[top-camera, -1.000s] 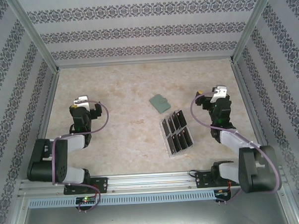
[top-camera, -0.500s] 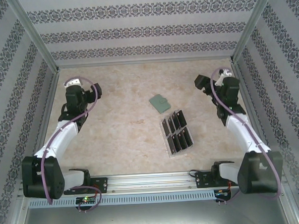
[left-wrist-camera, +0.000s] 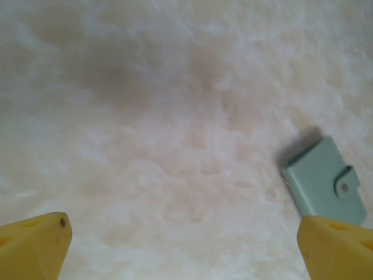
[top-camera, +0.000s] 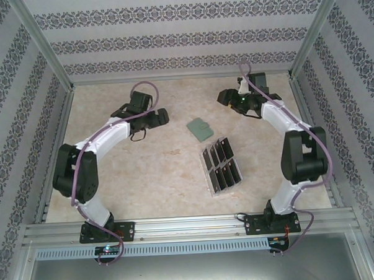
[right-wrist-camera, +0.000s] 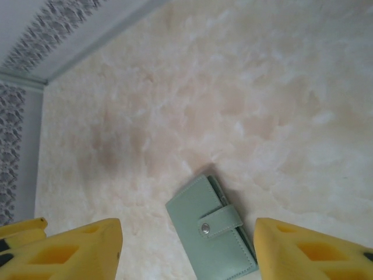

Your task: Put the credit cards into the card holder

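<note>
Wallpaper (top-camera: 5, 98) in dark floral bands covers the booth walls around a pale marbled desk (top-camera: 145, 173). From its base at 7 o'clock, the left arm (top-camera: 103, 140) arches in toward the middle of the desk. The left jaws stand wide open with nothing between them, over bare desk at about 10 o'clock from the card holder (top-camera: 200, 129) and apart from it. In the left wrist view the two yellow fingers (left-wrist-camera: 35, 245) sit in the lower corners, and the holder lies just beyond the right-hand one, at 4 o'clock in that picture.

The card holder is sage green and lies flat near the desk's centre. It is closed with its snap tab fastened and touches nothing else. Near it, at 5 o'clock, is a clear slotted tray (top-camera: 213, 190). The credit cards (top-camera: 220, 152) stand tilted in its two rows, black and all alike.

The right jaws hang at 1 o'clock from the holder, also spread open and empty. In the right wrist view the yellow fingers (right-wrist-camera: 64, 251) frame the holder, which lies on the desk at 6 o'clock in the picture. The right arm (top-camera: 302, 153) climbs from its base at 5 o'clock along the desk's right side.
</note>
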